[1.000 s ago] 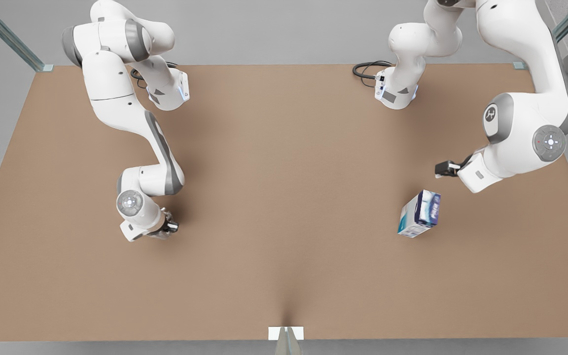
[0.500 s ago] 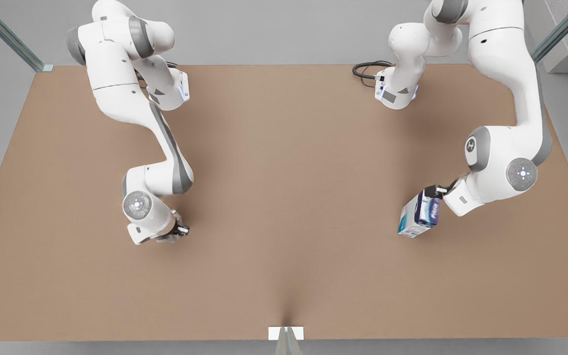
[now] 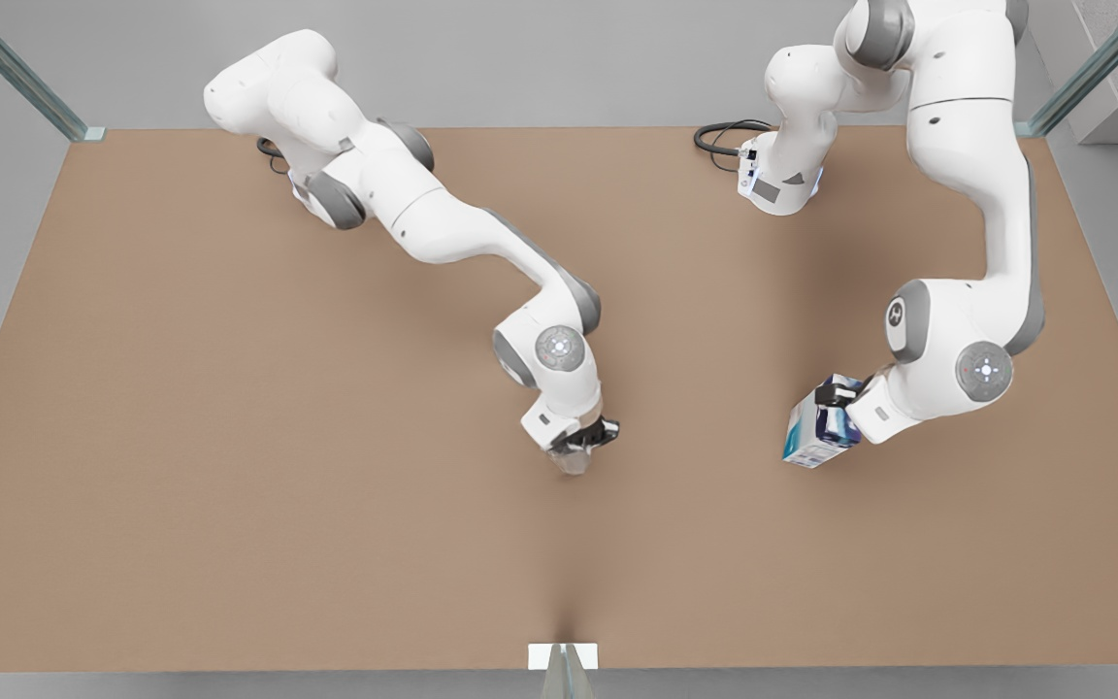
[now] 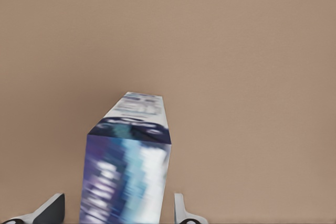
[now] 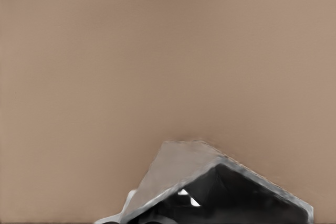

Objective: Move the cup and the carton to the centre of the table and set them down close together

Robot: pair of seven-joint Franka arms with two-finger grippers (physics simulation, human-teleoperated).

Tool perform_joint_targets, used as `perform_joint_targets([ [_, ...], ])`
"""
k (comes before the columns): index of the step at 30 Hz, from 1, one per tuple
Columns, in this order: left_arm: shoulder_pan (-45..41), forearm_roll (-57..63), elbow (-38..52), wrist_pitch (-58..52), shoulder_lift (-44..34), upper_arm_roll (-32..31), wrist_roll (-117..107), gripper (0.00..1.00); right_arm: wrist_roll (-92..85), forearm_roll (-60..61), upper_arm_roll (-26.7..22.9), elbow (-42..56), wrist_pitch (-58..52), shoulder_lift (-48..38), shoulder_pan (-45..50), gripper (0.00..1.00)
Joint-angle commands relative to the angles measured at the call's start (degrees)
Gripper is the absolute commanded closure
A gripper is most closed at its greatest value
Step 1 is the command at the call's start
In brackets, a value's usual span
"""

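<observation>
Brown table (image 3: 229, 437) is carrying both task things, still well apart. We are seeing the right end effector (image 3: 586, 449) near the table's centre, clamped on the cup (image 3: 574, 458); the right wrist view shows the cup's (image 5: 210, 187) faceted grey wall between the fingers. Whether the cup is touching the table we cannot tell.

Toward the front view's right, the left end effector (image 3: 836, 396) is sitting around the top of the carton (image 3: 811, 432), which is standing on the table. In the left wrist view the fingers (image 4: 181, 211) are standing apart on either side of the carton (image 4: 128, 166), with gaps showing, so nothing is being gripped yet.

We are judging the main risks here: the left fingers closing high and off-centre could tip or twist the carton, and a thin hold could let it slide out during carrying. Bringing it in too fast could knock the cup, and the two arms could crowd each other at the centre.
</observation>
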Motion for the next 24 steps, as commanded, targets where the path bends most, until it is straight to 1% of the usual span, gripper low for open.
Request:
perform_joint_targets([
  [1, 0.0, 0.0, 0.0, 0.0, 0.13, 0.0, 0.03, 0.0, 0.12, -0.29, -0.08, -0.18, -0.2, 0.09, 0.8, 0.79],
  [3, 0.0, 0.0, -0.09, 0.0, 0.74, 0.0, 0.03, 0.0, -0.15, -0.38, -0.25, -0.18, 0.15, 0.97, 1.33, 0.79],
  [4, 0.0, 0.0, 0.0, 0.0, 1.18, 0.0, -0.06, 0.0, -0.15, -0.38, -0.25, -0.18, 0.42, 1.06, 1.33, 0.0],
  [10, 0.0, 0.0, 0.0, 0.09, 1.89, 0.0, -0.06, 0.0, -1.11, -0.38, -0.43, 0.0, 3.67, 1.14, 1.24, 0.0],
  [11, 0.0, 0.0, 0.0, 0.09, 2.06, 0.0, -0.06, 0.03, -1.11, -0.38, -0.43, 0.26, 4.37, 1.14, 1.24, 0.0],
  [12, 0.0, 0.0, 0.0, 0.09, 2.24, 0.0, -0.06, 0.28, -1.11, -0.38, -0.34, 0.17, 6.39, 1.14, 1.07, 0.0],
  [13, 0.0, 0.0, 0.09, 0.0, 2.24, 0.0, -0.06, 0.42, -1.11, -0.29, -0.25, 0.17, 7.01, 1.14, 0.89, 0.0],
  [14, 0.0, 0.0, 0.09, 0.0, 2.24, 0.0, -0.14, 0.5, -1.11, -0.29, -0.25, 0.17, 8.24, 1.14, 0.54, 0.0],
  [18, 0.0, -0.08, 0.26, -0.53, 1.97, 0.0, -1.02, 0.5, -0.15, 0.15, 0.98, 0.35, 11.05, 0.88, 0.63, 0.0],
  [20, 0.0, 0.0, 0.7, -3.42, -0.22, -2.2, -10.42, 0.46, 0.03, 0.15, 1.07, 0.35, 12.11, 0.88, 0.63, 0.0],
  [21, 0.0, 0.18, 0.79, -5.53, -1.89, -2.46, -15.43, 0.46, 0.03, 0.15, 1.07, 0.35, 12.11, 0.88, 0.63, 0.0],
  [24, 0.0, 0.8, 0.88, -6.59, -2.6, -2.11, -16.05, 0.46, -0.14, 0.15, 1.15, -0.88, 9.47, -2.72, -0.25, 0.0],
])
